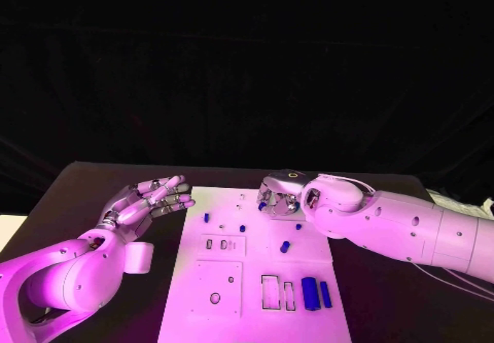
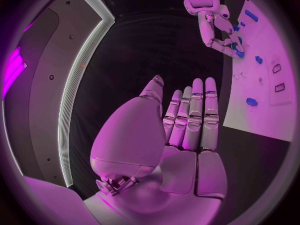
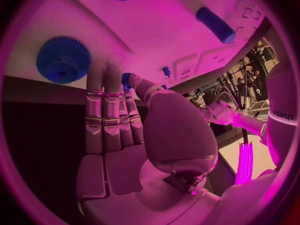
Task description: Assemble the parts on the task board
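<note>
The white task board (image 1: 258, 314) lies in the middle of the black table. My right hand (image 1: 278, 195) reaches down onto its far end. There the thumb and fingertips (image 3: 112, 71) pinch a small blue part (image 3: 127, 79), next to a blue gear (image 3: 62, 59). Whether that part is lifted I cannot tell. My left hand (image 1: 149, 200) hovers left of the board, fingers spread, holding nothing. Small blue pegs (image 1: 206, 216) (image 1: 284, 246) stand in mid-board. Two longer blue pieces (image 1: 309, 293) lie near its front right corner.
Rectangular slots (image 1: 270, 291) and a plate with a round hole (image 1: 214, 296) mark the near half of the board. White cables (image 1: 458, 202) lie at the table's right edge. Bare black table (image 1: 93, 186) flanks the board on both sides.
</note>
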`<action>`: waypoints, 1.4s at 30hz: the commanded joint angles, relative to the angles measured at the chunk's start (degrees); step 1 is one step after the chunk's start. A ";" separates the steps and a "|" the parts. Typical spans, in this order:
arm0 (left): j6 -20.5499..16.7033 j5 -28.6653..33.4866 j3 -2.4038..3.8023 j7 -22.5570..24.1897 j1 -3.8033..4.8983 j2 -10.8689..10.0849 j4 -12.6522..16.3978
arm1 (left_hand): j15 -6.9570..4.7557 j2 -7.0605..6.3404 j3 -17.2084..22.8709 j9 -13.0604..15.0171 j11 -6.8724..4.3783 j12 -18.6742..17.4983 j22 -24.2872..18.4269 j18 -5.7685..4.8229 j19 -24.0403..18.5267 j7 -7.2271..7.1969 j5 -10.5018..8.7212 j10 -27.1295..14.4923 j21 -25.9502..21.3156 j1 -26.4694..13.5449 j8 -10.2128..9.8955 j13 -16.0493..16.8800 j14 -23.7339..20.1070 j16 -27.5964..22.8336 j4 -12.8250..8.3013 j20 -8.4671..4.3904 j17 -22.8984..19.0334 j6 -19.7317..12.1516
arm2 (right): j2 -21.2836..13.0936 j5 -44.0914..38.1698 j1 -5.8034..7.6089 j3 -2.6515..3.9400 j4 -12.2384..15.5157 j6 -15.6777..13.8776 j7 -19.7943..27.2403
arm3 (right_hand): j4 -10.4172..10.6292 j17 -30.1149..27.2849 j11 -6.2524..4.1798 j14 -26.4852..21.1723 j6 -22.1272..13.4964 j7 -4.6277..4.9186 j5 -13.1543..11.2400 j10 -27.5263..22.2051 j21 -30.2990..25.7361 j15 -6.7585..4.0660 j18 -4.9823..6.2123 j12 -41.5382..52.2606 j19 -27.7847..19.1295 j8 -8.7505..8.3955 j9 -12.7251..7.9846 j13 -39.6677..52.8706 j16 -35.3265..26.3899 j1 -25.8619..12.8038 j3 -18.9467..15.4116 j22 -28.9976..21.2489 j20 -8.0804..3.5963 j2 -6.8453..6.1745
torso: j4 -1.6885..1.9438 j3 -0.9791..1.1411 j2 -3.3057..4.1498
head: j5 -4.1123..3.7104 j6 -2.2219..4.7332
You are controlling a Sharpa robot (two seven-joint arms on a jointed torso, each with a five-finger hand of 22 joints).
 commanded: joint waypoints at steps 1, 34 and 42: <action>1.14 0.06 0.05 0.31 0.13 0.19 0.06 | 0.25 0.74 0.11 -0.05 0.13 -0.25 -0.08 0.71 0.40 0.34 -0.23 0.00 -0.39 0.18 -0.42 -0.06 0.11 -0.31 -0.41 0.00 0.09 0.17 | 0.46 0.06 0.02 0.19 0.36 -5.73 -1.84 | 0.09 0.21 0.10 2.13 0.21 0.04 -0.10 0.16 0.41 -0.33 0.24 0.35 -0.11 0.10 0.09 0.05 0.52 0.41 0.46 0.18 -0.32 0.95 | 0.06 -0.01 0.07 | 0.18 -0.03; 1.41 0.06 0.05 0.25 0.13 0.49 0.47 | 0.24 0.78 0.12 -0.04 0.12 -0.27 -0.10 0.71 0.42 0.32 -0.23 0.02 -0.41 0.23 -0.44 -0.06 0.13 -0.35 -0.48 0.00 0.12 0.19 | 7.86 -1.39 0.12 0.61 -6.27 -5.39 -5.01 | 0.61 1.26 0.33 1.65 -0.18 0.28 -0.44 -0.48 1.42 -0.17 0.21 0.33 -0.55 -0.16 0.06 0.04 1.82 0.07 1.28 0.84 -0.21 -0.39 | 0.19 -0.14 0.09 | 0.48 -0.42; 1.47 0.06 0.05 0.19 0.13 0.63 0.48 | 0.24 0.78 0.12 -0.04 0.12 -0.27 -0.10 0.71 0.42 0.32 -0.23 0.02 -0.41 0.23 -0.44 -0.06 0.13 -0.35 -0.48 0.00 0.12 0.19 | 9.00 -1.45 0.10 0.60 -7.64 -5.04 -5.14 | 0.66 1.35 0.34 1.65 -0.23 0.30 -0.44 -0.52 1.51 -0.17 0.21 0.33 -0.58 -0.18 0.05 0.04 1.94 0.02 1.31 0.89 -0.20 -0.51 | 0.09 -0.20 0.14 | 0.71 -0.54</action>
